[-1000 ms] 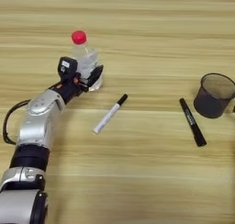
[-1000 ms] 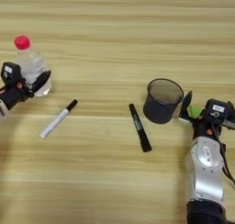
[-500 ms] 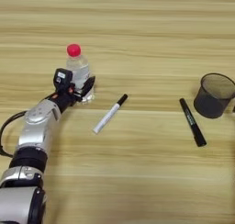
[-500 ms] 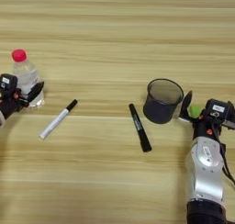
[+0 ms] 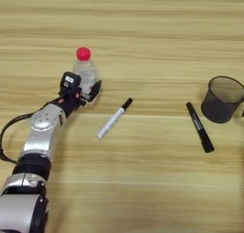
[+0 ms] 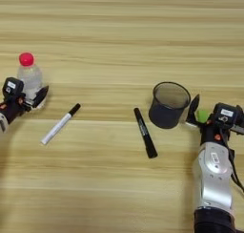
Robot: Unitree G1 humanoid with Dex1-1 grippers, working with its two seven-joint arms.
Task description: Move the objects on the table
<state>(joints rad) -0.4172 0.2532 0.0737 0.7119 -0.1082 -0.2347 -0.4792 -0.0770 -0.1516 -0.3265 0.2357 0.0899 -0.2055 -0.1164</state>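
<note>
**Bottle set down and being released by our left gripper**

Over the last second the small clear bottle has been lowered to the table, and our left gripper has gone with it. Nothing else has shifted.

Our left fingers are opening around the lower body of the bottle, one black finger showing on its right side; the bottle stands upright between them, red cap on top. The white marker lies just right of those fingers and a little nearer to us, its black cap pointing away from us.

Our right gripper rests just right of the black mesh cup. A small green block sits between its fingers, which are wide open. The black marker lies left of the cup, apart from it.

We judge the step in hand to be relocating the bottle. Next, the fingers need to finish letting go of it, keeping clear of the white marker.
</note>
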